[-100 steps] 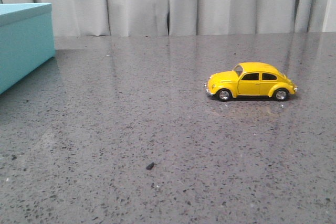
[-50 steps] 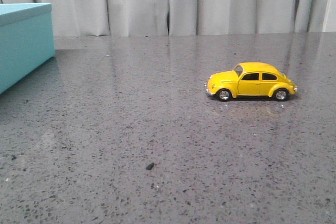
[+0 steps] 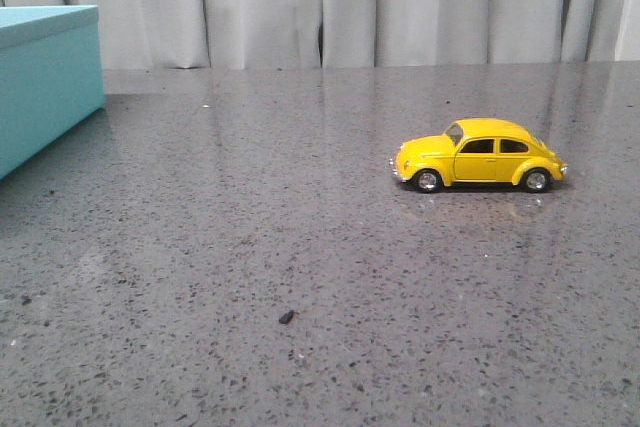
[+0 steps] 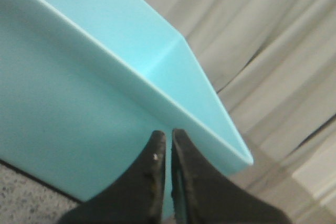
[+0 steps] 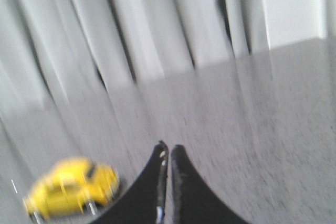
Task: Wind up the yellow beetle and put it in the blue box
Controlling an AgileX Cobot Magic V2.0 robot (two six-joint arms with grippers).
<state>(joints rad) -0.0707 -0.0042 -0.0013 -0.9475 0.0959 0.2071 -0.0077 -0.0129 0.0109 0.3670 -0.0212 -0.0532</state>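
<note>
On my left wrist feed, the left end effector (image 4: pixel 169 142) is closed, fingertips nearly touching, with nothing between them. The box (image 4: pixel 105 93) fills the feed directly ahead of the tips, very near; I see its plain outer wall and one corner edge. The tips sit in front of that wall, and I cannot tell whether they touch it. A strip of speckled table (image 4: pixel 26 198) shows below the box.

On the front feed, the box (image 3: pixel 45 77) stands at the far left edge of the table (image 3: pixel 300 247), partly cut off by the frame. A small dark speck (image 3: pixel 286 317) lies on the table near the middle foreground. The beetle (image 3: pixel 478 155) stands upright on all four wheels toward the right, nose pointing left, well apart from the box. Neither arm appears on this feed.

On my right wrist feed, which is blurred, the right end effector (image 5: pixel 169 148) is closed and empty. The beetle (image 5: pixel 71 186) sits on the table beside the fingers, apart from them, not gripped. Grey curtains (image 5: pixel 131 24) hang behind the table.
</note>
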